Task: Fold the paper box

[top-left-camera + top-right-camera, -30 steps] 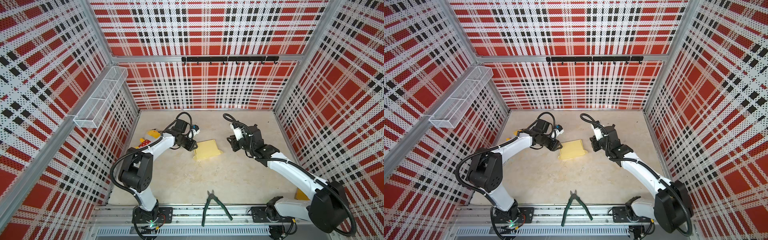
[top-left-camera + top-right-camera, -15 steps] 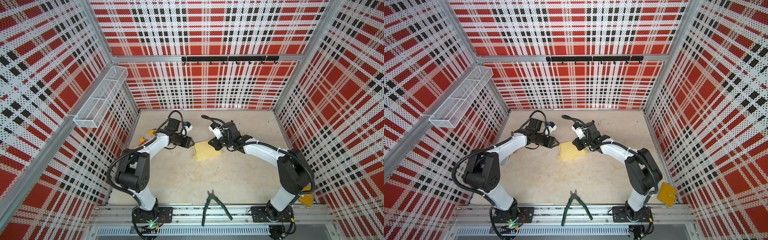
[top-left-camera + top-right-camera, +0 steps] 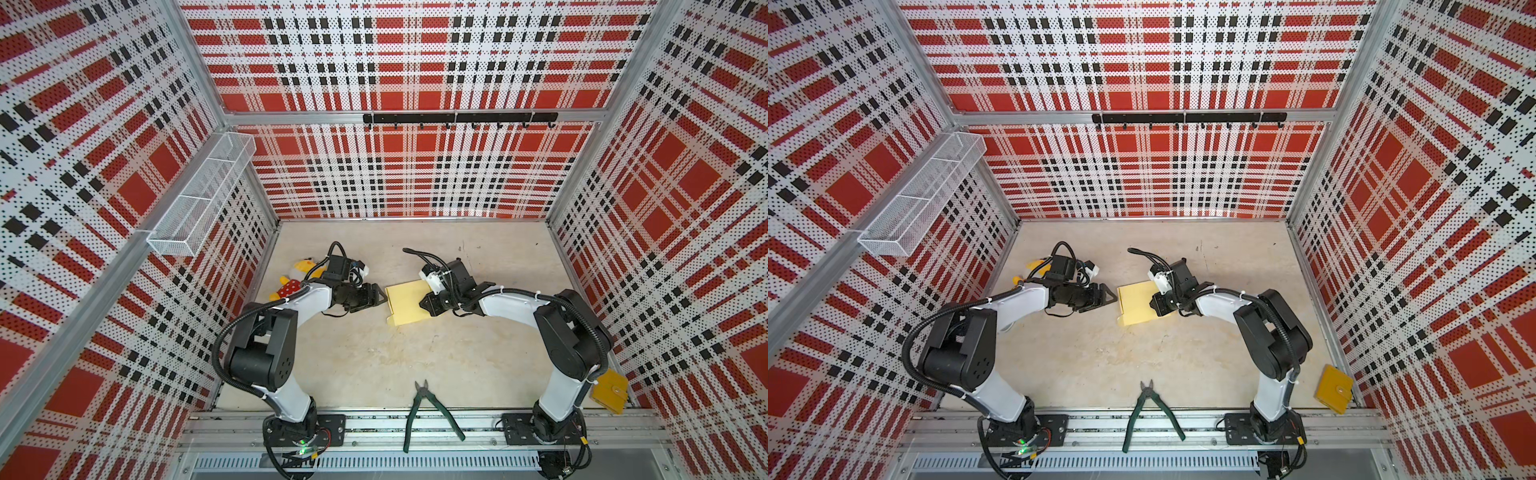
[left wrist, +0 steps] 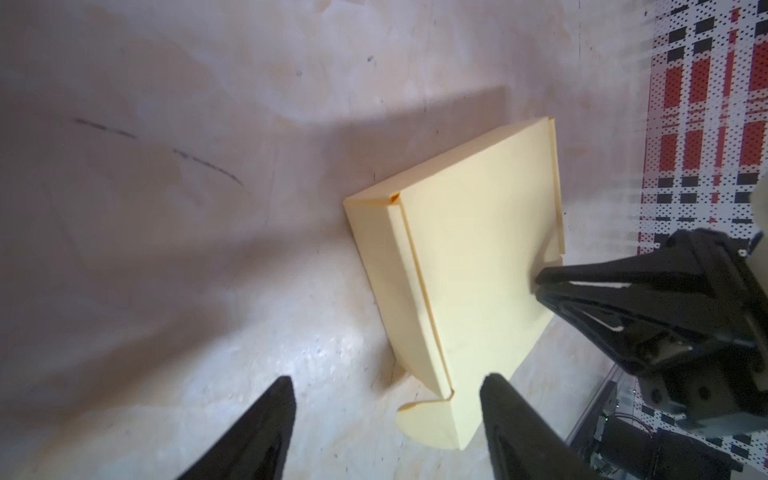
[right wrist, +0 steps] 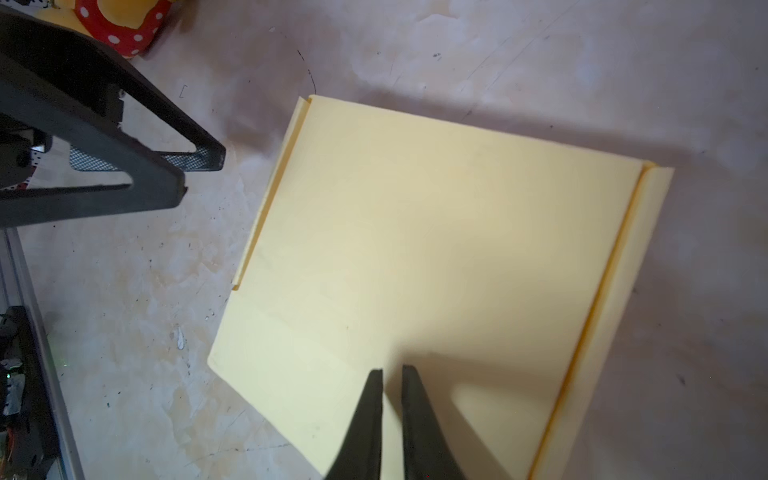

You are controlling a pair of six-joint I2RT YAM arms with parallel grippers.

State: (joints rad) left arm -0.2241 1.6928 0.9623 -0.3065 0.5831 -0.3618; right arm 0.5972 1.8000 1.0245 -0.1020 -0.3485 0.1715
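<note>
The paper box (image 3: 409, 303) (image 3: 1138, 305) lies on the table as a flat, pale yellow shallow box with its lid down. A rounded tab (image 4: 428, 419) sticks out at one corner. My left gripper (image 3: 380, 296) (image 3: 1111, 296) (image 4: 388, 380) is just left of the box's left edge, open wide, holding nothing. My right gripper (image 3: 427, 304) (image 3: 1155, 305) (image 5: 392, 370) is over the right part of the lid (image 5: 436, 249). Its jaws are almost together with nothing between them, and the tips are at the lid's surface. Whether they press on it is unclear.
A red-and-yellow plush toy (image 3: 293, 280) lies behind the left arm by the left wall. Green-handled pliers (image 3: 430, 411) rest at the front edge. A mustard wallet (image 3: 609, 392) sits at the front right corner. A wire basket (image 3: 199, 199) hangs on the left wall.
The right gripper swung left over the box's lid and its jaws closed. The left gripper's jaws spread wide beside the box's left edge, and that arm dropped lower.
</note>
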